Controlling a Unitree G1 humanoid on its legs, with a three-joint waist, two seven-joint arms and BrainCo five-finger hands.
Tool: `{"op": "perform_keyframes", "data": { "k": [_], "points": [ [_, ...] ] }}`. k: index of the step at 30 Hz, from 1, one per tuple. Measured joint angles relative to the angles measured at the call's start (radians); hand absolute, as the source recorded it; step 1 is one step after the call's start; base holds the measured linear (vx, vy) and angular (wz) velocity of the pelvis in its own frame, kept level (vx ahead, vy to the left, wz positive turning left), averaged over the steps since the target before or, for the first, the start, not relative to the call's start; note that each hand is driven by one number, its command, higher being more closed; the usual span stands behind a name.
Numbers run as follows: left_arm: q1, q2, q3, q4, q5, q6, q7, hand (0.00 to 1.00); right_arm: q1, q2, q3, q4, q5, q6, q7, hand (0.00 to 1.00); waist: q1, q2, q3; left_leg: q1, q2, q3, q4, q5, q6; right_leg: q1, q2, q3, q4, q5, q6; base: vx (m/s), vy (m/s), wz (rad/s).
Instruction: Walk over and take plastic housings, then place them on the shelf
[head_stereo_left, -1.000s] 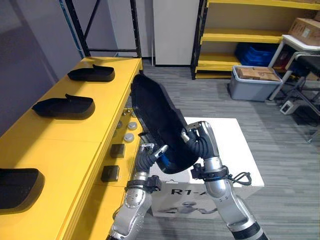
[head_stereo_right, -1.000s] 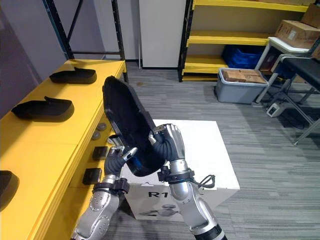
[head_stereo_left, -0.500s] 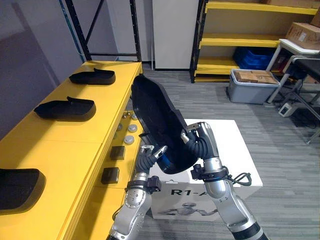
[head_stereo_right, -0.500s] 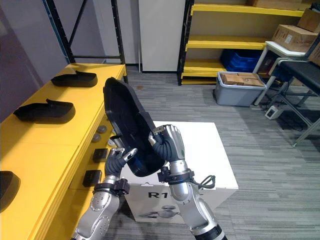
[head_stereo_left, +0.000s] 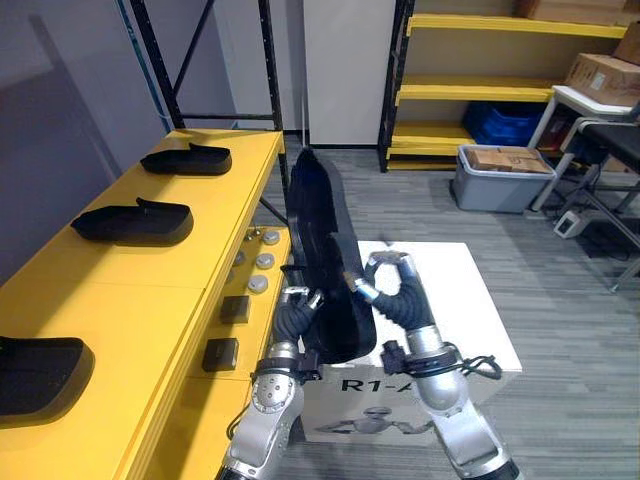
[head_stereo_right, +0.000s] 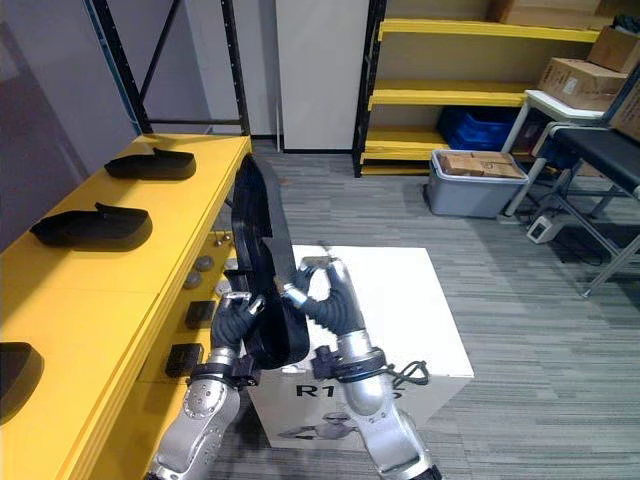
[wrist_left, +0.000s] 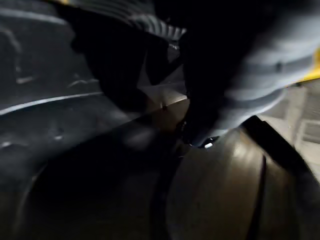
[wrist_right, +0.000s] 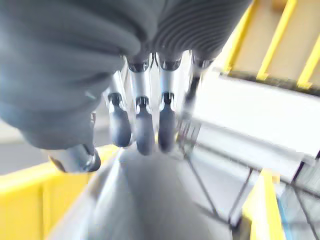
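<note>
Black plastic housing (head_stereo_left: 322, 250) held upright and edge-on in the left hand, over the left side of the white box (head_stereo_left: 470, 320).
The right hand (head_stereo_left: 392, 290) is just off its right face, fingers open. The left hand (head_stereo_left: 297, 312) grips the lower left edge with bent fingers. The yellow shelf (head_stereo_left: 130, 290) lies just to the left of the housing.

black plastic housing (head_stereo_left: 325, 250) held upright in left hand (head_stereo_left: 293, 316) | yellow shelf (head_stereo_left: 130, 290) located left of left hand
</note>
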Motion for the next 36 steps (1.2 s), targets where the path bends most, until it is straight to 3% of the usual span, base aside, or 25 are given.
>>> {"op": "perform_keyframes", "data": {
  "k": [7, 13, 19, 25, 29, 36],
  "points": [
    [0.042, -0.021, 0.17, -0.055, 0.111, -0.006, -0.034, 1.0, 0.04, -0.026, -0.482, -0.036, 0.235, -0.057, 0.038, 0.0, -0.026, 0.0, 0.002, 0.01, 0.001, 0.024, -0.007, -0.006, 0.003, -0.005, 0.001, 0.023, 0.0, -0.001, 0.001, 0.01, 0.011, -0.1],
    [0.128, -0.022, 0.236, -0.078, 0.158, -0.006, -0.036, 1.0, 0.13, -0.024, -0.737, 0.218, 0.339, -0.069, 0.003, 0.0, -0.046, 0.002, 0.006, 0.008, 0.001, 0.027, -0.016, -0.008, 0.002, -0.013, 0.001, 0.026, 0.0, -0.005, 0.006, 0.03, 0.018, -0.02],
    [0.219, -0.025, 0.246, -0.168, 0.186, -0.008, -0.044, 1.0, 0.253, 0.034, -0.737, 0.485, 0.348, -0.021, 0.012, 0.0, -0.046, 0.009, 0.011, 0.009, 0.005, 0.043, -0.011, -0.018, 0.004, -0.014, 0.002, 0.042, 0.009, -0.011, 0.009, 0.03, 0.019, -0.07],
    [0.287, -0.047, 0.244, -0.221, 0.217, -0.008, -0.08, 1.0, 0.362, 0.135, -0.55, 0.708, 0.325, 0.04, 0.121, 0.0, -0.043, 0.007, 0.022, 0.025, 0.016, 0.052, 0.02, -0.039, 0.004, -0.022, 0.001, 0.043, 0.098, -0.064, 0.01, 0.0, 0.001, 0.0],
    [0.305, -0.063, 0.236, -0.228, 0.217, -0.008, -0.097, 1.0, 0.38, 0.18, -0.459, 0.875, 0.324, 0.059, 0.191, 0.0, -0.024, 0.003, 0.023, 0.027, 0.016, 0.049, 0.038, -0.054, 0.003, -0.024, -0.001, 0.037, 0.143, -0.095, 0.015, -0.03, 0.005, 0.04],
    [0.323, -0.078, 0.214, -0.228, 0.217, -0.008, -0.115, 1.0, 0.354, 0.201, -0.415, 1.024, 0.321, 0.086, 0.226, 0.0, 0.007, -0.005, 0.018, 0.025, 0.008, 0.005, 0.045, -0.052, 0.002, -0.015, -0.015, -0.009, 0.172, -0.12, 0.013, 0.01, -0.004, 0.21]
  ]
}}
